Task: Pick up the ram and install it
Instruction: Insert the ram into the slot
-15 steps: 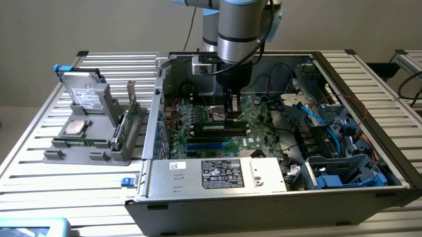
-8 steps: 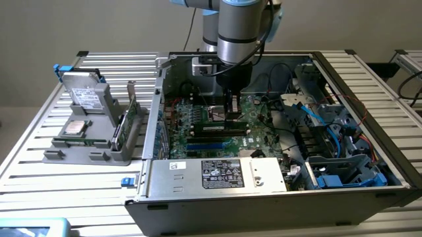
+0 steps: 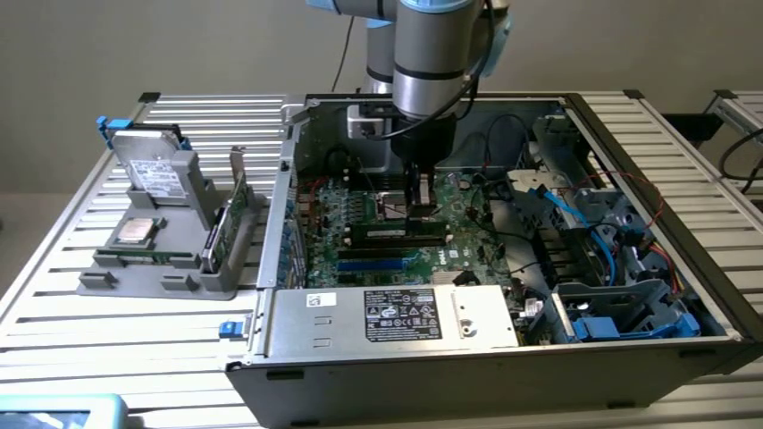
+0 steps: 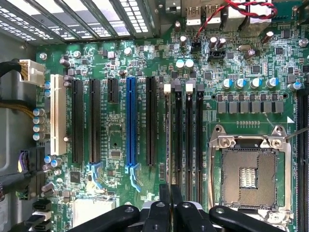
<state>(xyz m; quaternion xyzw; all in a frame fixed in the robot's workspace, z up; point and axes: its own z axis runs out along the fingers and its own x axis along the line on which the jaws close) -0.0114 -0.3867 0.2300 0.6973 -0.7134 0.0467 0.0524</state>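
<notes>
Everything here sits on a table (image 3: 71,295) topped with pale metal slats, dark gaps showing between them. An open computer case (image 3: 477,380) lies on its side across the middle and the exterior view's right of the table, open face up, its dark grey wall toward the near edge. Just beside it, on the exterior view's left, a grey parts holder (image 3: 131,279) rests flat on the slats; whether the two touch I cannot tell. At the near corner on the exterior view's left sits a pale blue object (image 3: 60,413), only partly in sight
</notes>
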